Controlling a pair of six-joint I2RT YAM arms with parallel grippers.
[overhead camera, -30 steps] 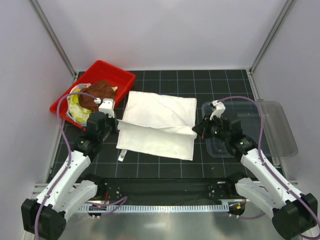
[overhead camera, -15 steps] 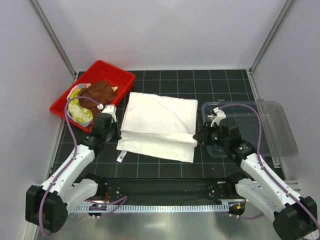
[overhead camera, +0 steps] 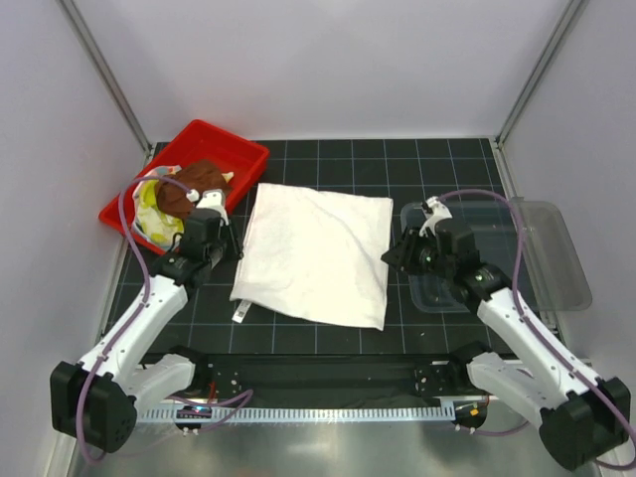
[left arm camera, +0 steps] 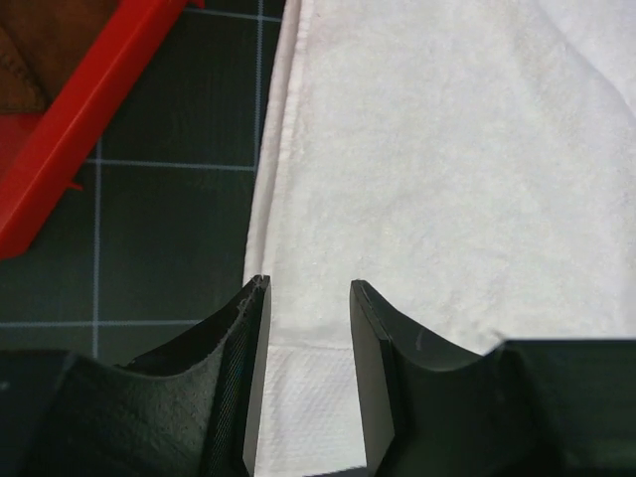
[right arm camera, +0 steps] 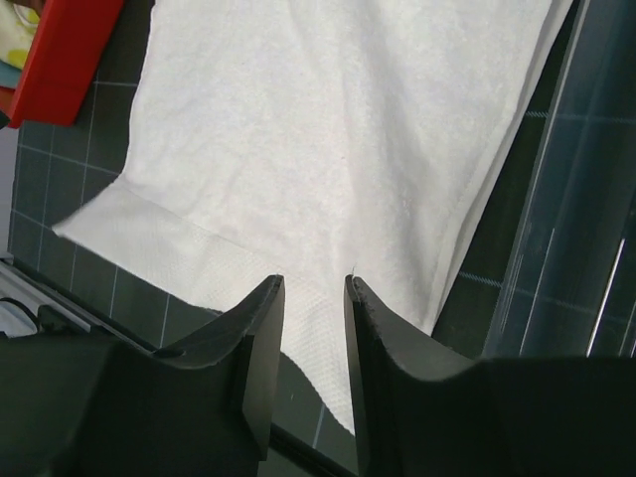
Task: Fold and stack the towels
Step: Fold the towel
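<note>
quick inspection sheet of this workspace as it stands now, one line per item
surface: black gridded mat, flat, no spills seen
job's things: white towel lies flat mid-table, folded over, a lower layer showing along its side edges; brown towel bunched on top of yellow-green towel, both unfolded
clutter: red tray at far left holds those two towels; clear bin at right, nothing seen inside
grippers: left gripper open at the white towel's left edge; right gripper open at its right edge; neither holds anything
cables: purple cables loop off each arm, off the towel
surroundings: white walls on three sides, nothing else seen
</note>
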